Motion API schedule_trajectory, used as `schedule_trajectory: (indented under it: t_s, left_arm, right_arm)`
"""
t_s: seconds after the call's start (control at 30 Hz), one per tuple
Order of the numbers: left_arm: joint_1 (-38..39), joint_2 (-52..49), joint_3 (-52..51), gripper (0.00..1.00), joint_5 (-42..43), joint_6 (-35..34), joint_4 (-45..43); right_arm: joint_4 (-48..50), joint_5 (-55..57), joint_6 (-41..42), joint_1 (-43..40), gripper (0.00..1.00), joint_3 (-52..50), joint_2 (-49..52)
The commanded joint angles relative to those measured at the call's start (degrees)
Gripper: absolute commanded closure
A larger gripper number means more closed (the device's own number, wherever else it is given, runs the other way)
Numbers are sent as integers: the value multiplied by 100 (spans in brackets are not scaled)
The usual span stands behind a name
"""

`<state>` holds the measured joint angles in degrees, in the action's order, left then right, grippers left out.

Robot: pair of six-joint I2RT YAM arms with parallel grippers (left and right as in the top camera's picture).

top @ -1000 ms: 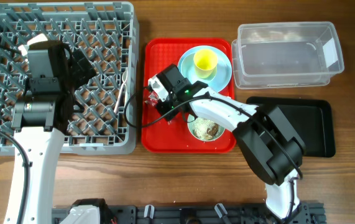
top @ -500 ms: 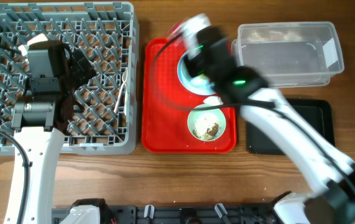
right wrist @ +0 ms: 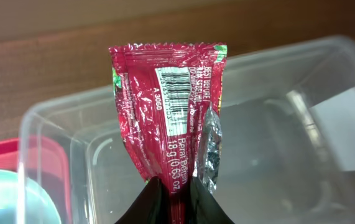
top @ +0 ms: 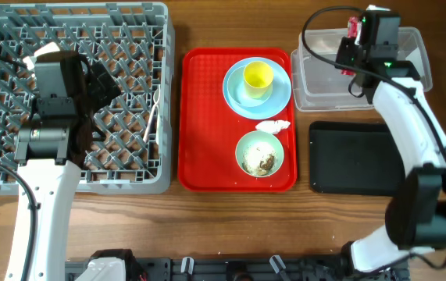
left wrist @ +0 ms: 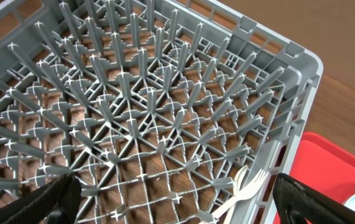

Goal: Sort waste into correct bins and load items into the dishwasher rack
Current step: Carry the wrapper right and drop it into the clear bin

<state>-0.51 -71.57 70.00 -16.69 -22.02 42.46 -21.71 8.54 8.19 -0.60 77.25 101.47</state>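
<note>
My right gripper (right wrist: 172,193) is shut on the red foil wrapper (right wrist: 165,106) and holds it over the clear tub (right wrist: 276,143). In the overhead view it is at the tub's (top: 316,78) far edge (top: 355,35). My left gripper (left wrist: 176,205) is open and empty over the grey dishwasher rack (top: 74,31). The white fork and spoon (left wrist: 242,190) lie in the rack by its right wall. The yellow cup (top: 258,76) stands on the blue plate (top: 238,97). The napkin (top: 273,126) lies beside the mint-green bowl (top: 246,144), which holds food scraps (top: 263,162).
The plate, napkin and bowl sit on the red serving tray (top: 207,117) between the rack and the bins. The flat black tray (top: 355,160) lies in front of the clear tub. My left arm covers the rack's left middle.
My right arm has swung from the red tray up and to the right, carrying the red wrapper to above the clear tub. The left arm has not moved.
</note>
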Motion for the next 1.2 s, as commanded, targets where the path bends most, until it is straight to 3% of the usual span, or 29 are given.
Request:
schedule_trajectory:
  t_s: [0.0, 0.03, 0.1, 0.23, 0.27, 0.5, 0.67, 0.7, 0.77, 0.8, 0.9, 1.03, 1.17]
  left_arm:
    - [-35, -17, 24, 0, -92, -96, -17]
    - [-35, -17, 24, 0, -92, -96, -17]
    - [-35, -17, 24, 0, -92, -94, -17]
    - [-35, -17, 24, 0, -92, -94, -17]
    - [-35, -17, 24, 0, -92, -94, -17]
    - [-35, -17, 24, 0, -92, -94, -17]
    - [-35, -17, 24, 0, -92, -94, -17]
    - [-35, -17, 24, 0, -92, -94, -17]
    - [-35, -17, 24, 0, -92, -94, -17]
    - [-35, -17, 24, 0, -92, -94, -17]
    - [-35, -17, 24, 0, -92, -96, -17]
    - [-35, -17, 24, 0, -92, -96, -17]
    - [-35, -17, 24, 0, -92, -94, -17]
  right_arm:
    - [96, -601, 68, -61, 41, -28, 280]
    - [109, -603, 57, -61, 23, -28, 278]
    - [90, -603, 52, -61, 13, -28, 212]
    - [-76, -610, 85, -52, 8, -20, -177]
    - [-238, -656, 83, -22, 1, -17, -372]
    - [-2400, -2033, 101, 682, 0, -17, -1939]
    - [-3620, -3119, 249, 1287, 2, -140, -2170]
    - [-3766, -3104, 249, 1408, 16, -219, -2135]
    - [-3928, -2868, 402, 1613, 85, -509, -2100]
    - [-3941, -2691, 608, 1648, 96, -638, -2100]
    - [-3842, -1709, 1488, 1687, 96, -1349, -2100]
    - [-3493, -1606, 2203, 1685, 96, -2011, -2100]
    - [-2874, -1714, 2212, 1687, 96, -2588, -2100]
